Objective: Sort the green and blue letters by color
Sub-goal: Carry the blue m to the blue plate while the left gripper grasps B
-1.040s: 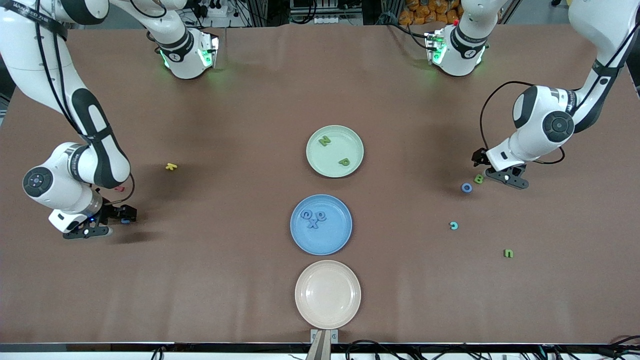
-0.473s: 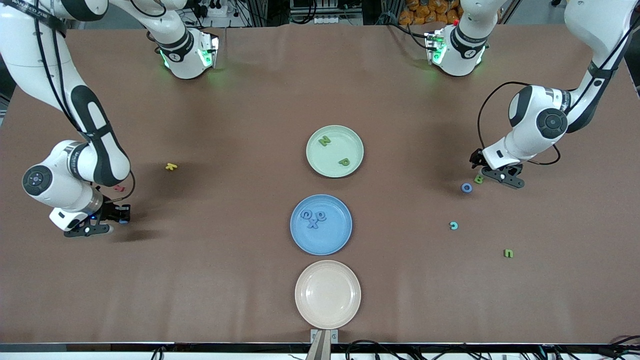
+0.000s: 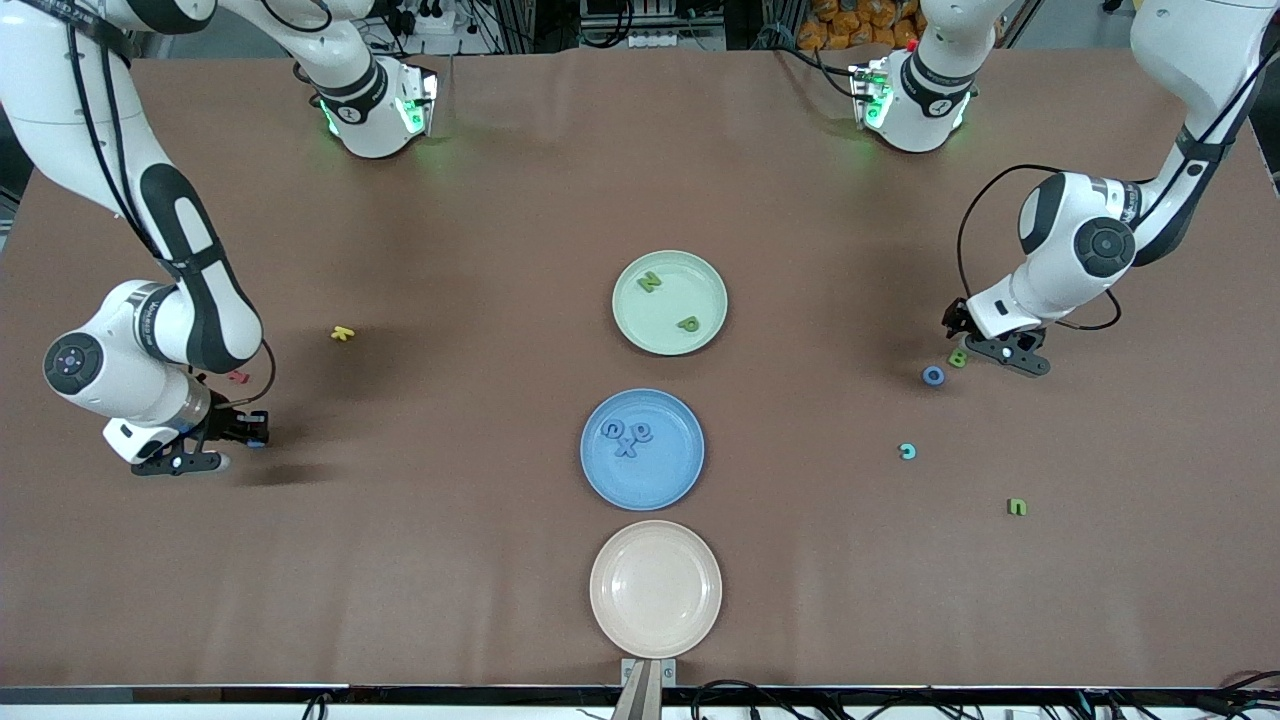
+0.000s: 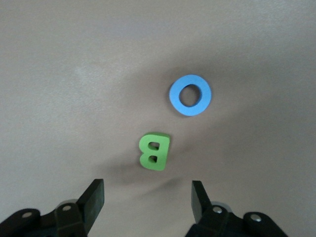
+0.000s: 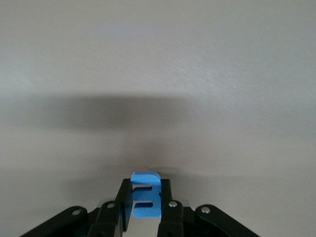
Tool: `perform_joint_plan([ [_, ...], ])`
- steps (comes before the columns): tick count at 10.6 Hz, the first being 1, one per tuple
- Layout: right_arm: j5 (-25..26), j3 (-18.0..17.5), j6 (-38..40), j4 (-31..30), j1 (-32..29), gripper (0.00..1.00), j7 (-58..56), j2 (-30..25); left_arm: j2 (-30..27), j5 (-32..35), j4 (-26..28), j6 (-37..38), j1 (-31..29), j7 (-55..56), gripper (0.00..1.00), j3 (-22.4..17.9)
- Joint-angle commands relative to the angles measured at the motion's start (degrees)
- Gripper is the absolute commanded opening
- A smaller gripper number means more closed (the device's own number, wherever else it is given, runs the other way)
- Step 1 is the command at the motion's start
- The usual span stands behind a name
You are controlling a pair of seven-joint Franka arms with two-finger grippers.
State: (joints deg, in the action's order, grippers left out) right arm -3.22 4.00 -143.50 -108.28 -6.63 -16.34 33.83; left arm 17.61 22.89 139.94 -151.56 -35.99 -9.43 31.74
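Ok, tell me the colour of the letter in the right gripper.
Blue. The letter is pinched in the right gripper; the right wrist view shows it best.

A yellow letter, a red letter and an empty white plate sit on the brown table.

We see our left pincer low over the green B, beside the blue O; our right pincer pinches a blue letter.
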Motion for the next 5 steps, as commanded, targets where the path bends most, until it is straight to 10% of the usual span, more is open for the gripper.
perform_joint_plan([
  [1, -5.63, -0.57, 2.44, 0.44, 4.06, 0.16, 5.87, -2.19, 1.45, 1.28, 0.25, -2.68, 2.06, -0.15, 0.79, -2.12],
  [5, -11.99, -0.57, 2.09, 3.41, 13.2, 0.16, 17.97, -1.76, 2.25, 1.28, -0.01, -3.83, 3.03, -0.15, 0.69, -3.09],
])
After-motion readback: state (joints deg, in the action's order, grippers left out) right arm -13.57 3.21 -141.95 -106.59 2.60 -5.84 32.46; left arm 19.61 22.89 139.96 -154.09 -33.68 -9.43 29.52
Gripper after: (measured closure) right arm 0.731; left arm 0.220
